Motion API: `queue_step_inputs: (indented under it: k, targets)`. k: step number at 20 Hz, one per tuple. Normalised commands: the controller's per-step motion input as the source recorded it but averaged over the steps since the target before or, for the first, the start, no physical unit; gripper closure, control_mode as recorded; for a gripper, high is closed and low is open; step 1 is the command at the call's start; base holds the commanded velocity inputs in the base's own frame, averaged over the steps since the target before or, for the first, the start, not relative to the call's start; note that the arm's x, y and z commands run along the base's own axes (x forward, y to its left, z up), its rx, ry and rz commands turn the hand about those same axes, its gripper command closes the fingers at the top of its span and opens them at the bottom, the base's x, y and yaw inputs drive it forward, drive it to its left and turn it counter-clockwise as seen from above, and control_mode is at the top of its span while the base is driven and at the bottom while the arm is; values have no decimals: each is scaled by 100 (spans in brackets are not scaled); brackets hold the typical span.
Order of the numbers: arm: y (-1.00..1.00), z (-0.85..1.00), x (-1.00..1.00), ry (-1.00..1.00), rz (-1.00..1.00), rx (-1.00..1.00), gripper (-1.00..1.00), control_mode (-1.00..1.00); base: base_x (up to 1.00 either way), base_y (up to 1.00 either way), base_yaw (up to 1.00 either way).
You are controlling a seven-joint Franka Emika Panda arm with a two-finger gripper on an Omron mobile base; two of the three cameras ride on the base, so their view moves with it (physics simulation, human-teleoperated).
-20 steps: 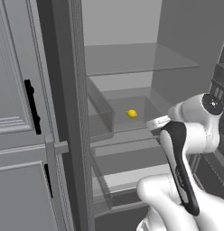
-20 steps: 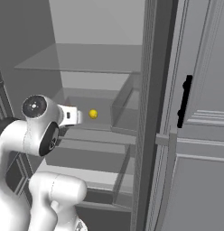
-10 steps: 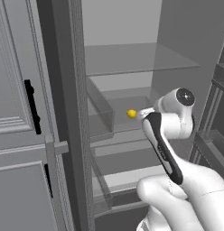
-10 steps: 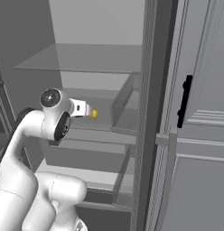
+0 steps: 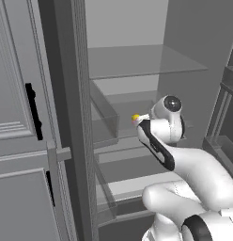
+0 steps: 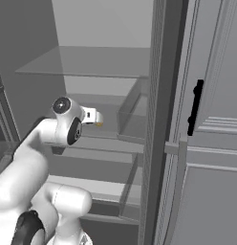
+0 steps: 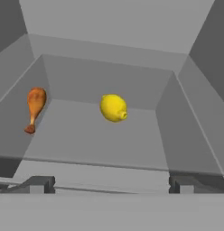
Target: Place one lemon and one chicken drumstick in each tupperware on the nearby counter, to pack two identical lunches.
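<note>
A yellow lemon lies near the middle of a grey open-topped drawer inside the open fridge. An orange-brown chicken drumstick leans against the drawer's left wall. My gripper is open, its fingertips spread wide just outside the drawer's near rim, with nothing between them. From the left base view the hand covers part of the lemon. In the right base view the hand points into the drawer. The tupperware and the counter are out of view.
A glass shelf hangs above the drawer. A lower drawer sits underneath. A grey cabinet door with a black handle stands left of the fridge; the same door's handle is to the right in the other view.
The arm has swung in toward the drawer, bringing the hand up in front of the lemon. The jaws stayed wide open. Lemon and drumstick have not moved.
</note>
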Motion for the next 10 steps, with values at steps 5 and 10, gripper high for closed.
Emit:
queue_step_inputs:
  k: [5, 10]
  targets:
    - [0, -14, 50, 6, -1, -1, -100, -100, 0, 0, 0]
    - [0, 0, 49, 13, 0, 0, -100, -100, 0, 0, 0]
